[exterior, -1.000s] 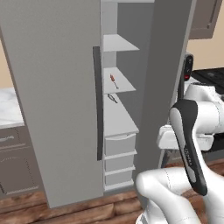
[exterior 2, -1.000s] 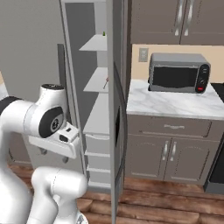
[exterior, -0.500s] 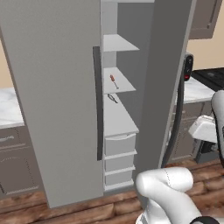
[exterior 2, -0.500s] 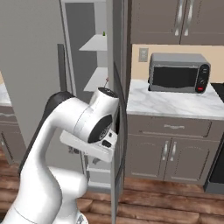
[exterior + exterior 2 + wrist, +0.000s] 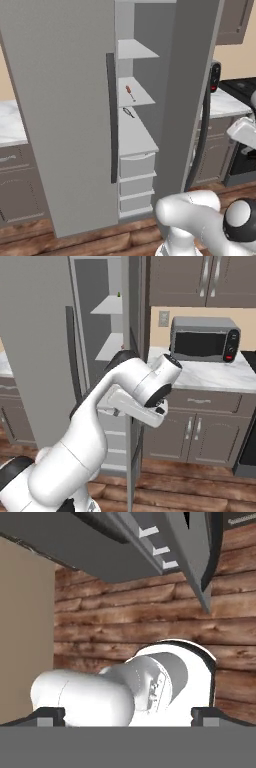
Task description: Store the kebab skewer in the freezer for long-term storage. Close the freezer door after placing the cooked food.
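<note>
One door open, skewer on a shelf

Only the right grey door of the freezer (image 5: 195, 75) stands open in the left base view, baring white shelves over three white drawers (image 5: 136, 182). The kebab skewer (image 5: 129, 92) lies on a middle shelf (image 5: 142, 95), its reddish meat towards the back, touching nothing else. One shelf lower lies a small dark looped utensil. The wide door (image 5: 60, 110) with its long dark handle takes the left of that picture; the freezer door (image 5: 187, 100) stands edge-on at the right, its curved dark handle facing the counter (image 5: 225, 103) beyond.

From the right base view the skewer cannot be made out; the shelves show as pale slivers behind the arm, which bends across the freezer door's edge (image 5: 135, 331). This side gives what the other lacks: a microwave (image 5: 204, 338) on a marble counter (image 5: 215, 373), a wall outlet (image 5: 163, 318), and brown cabinets (image 5: 200, 428) below.

The hand view looks down at a wooden floor (image 5: 125, 622), with the freezer's grey doors and drawer fronts overhead. The gripper (image 5: 128, 716) has its two dark fingertips (image 5: 47, 714) far apart at the bottom corners, with nothing between them.
</note>
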Robot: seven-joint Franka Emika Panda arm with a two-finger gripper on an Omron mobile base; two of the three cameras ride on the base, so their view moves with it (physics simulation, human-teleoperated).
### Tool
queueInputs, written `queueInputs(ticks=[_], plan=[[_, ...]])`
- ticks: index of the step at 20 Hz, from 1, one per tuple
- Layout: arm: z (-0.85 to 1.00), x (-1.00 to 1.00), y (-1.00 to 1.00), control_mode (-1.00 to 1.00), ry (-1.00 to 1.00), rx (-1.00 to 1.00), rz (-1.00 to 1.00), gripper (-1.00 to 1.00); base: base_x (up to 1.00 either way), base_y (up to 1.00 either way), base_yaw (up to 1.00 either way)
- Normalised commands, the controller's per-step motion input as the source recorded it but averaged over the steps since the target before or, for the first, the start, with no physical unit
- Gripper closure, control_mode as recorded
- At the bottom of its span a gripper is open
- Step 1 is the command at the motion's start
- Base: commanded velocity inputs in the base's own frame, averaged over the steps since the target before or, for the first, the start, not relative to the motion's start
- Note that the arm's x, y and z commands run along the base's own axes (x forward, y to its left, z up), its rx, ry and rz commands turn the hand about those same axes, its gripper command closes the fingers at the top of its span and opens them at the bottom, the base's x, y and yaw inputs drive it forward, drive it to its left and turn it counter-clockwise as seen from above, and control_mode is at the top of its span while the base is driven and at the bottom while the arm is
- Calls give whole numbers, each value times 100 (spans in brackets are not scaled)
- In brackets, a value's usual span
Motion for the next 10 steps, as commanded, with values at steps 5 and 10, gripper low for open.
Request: queueInputs(ticks=[5,10], plan=[[0,78,-38,-100,-18,14,5,-100,0,0,0],[0,49,-12,-100,-13,9,0,-100,0,0,0]])
